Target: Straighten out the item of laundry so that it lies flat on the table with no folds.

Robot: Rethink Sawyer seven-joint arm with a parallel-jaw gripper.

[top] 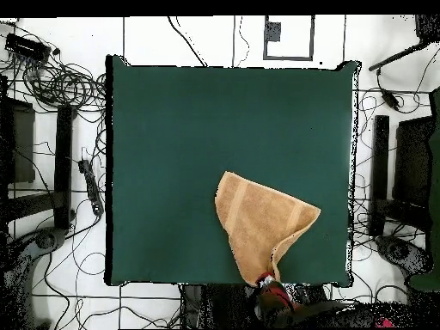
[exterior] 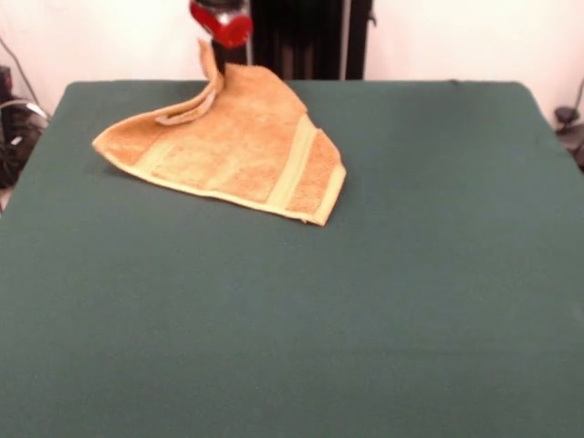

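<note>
Towel (exterior: 233,146) corner points nearward; opposite corner lifted, pinched by gripper (exterior: 219,57).

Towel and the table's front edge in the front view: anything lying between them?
Nothing: in the front view, only bare green table stretches from the towel to that edge.

A white tiled floor (top: 206,39) surrounds the scene in the overhead view. Black cables (top: 56,82) lie coiled and tangled on it at one side, with a power strip (top: 88,185) among them. Dark stands (top: 62,163) and more dark equipment (top: 417,163) flank both sides. In the front view a pale wall (exterior: 456,36) stands behind, with a dark upright panel (exterior: 306,36).
</note>
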